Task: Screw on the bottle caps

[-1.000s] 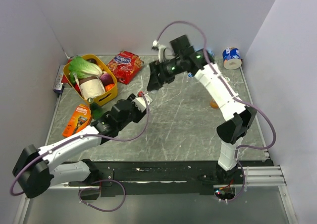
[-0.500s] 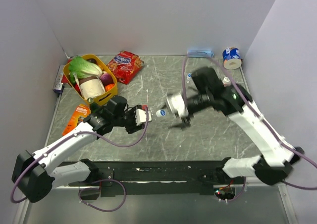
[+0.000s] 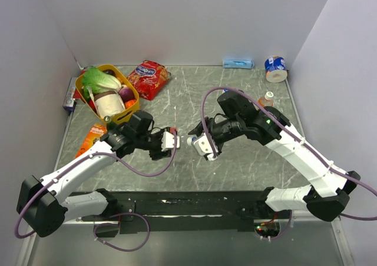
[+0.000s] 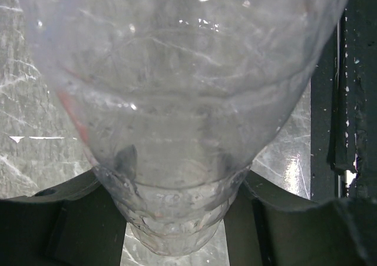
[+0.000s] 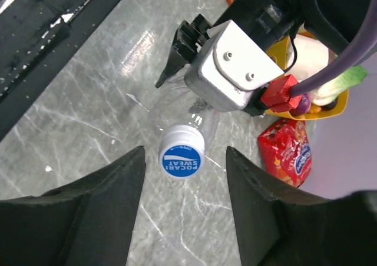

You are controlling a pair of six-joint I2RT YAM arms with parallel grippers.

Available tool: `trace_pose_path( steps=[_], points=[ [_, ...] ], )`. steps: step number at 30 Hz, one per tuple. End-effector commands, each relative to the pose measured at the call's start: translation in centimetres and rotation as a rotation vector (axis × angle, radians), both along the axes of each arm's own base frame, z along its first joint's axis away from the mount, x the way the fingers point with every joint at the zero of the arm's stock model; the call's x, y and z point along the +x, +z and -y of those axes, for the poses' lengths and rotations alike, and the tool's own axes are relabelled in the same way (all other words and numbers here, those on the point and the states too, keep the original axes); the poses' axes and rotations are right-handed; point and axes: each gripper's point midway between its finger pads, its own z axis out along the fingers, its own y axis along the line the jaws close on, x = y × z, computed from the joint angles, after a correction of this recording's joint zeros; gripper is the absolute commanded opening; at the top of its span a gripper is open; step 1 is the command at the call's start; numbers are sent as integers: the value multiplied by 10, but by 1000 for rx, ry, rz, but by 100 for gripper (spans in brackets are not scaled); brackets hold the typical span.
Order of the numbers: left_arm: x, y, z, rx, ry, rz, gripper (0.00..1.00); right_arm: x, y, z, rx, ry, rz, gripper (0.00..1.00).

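Note:
My left gripper (image 4: 177, 219) is shut on a colourless see-through bottle (image 4: 177, 101), held tilted above the table with its neck pointing up and right. A blue cap with white lettering (image 5: 181, 158) sits on that neck and shows in the top view as the cap (image 3: 192, 140). My right gripper (image 5: 185, 149) faces the cap end-on, open, one finger on each side and a gap to both. In the top view the left gripper (image 3: 175, 139) and the right gripper (image 3: 200, 143) meet mid-table. At the back right stands an orange drink bottle (image 3: 266, 100) with a pale cap.
A yellow basket (image 3: 134, 109) of groceries and a red snack bag (image 3: 148, 77) lie at the back left, with an orange packet (image 3: 91, 139) below them. A blue-and-white tape roll (image 3: 275, 69) and a blue pack (image 3: 238, 63) sit at the back right.
My right arm swung from the back of the table to the middle and set its jaws round the cap, which are narrowing. My left arm lowered the bottle slightly.

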Motion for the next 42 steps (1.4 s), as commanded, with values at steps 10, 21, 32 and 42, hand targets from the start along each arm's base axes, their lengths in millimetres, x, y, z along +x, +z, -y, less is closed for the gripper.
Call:
trace_pose_path(
  steps=[10,21,32,42],
  points=[
    [20,43,17,-145,29,113,1,14,6,-21,35,-112,-114,16],
    [97,119,5,-510,763,317,1,73,-15,-55,-111,-1008,-1449,0],
    [87,51,-5,-209,665,311,1,132,54,-19,157,-901,-1356,72],
    [23,21,-1,-50,91,204,1,42,62,36,170,-331,-422,73]
  ],
)
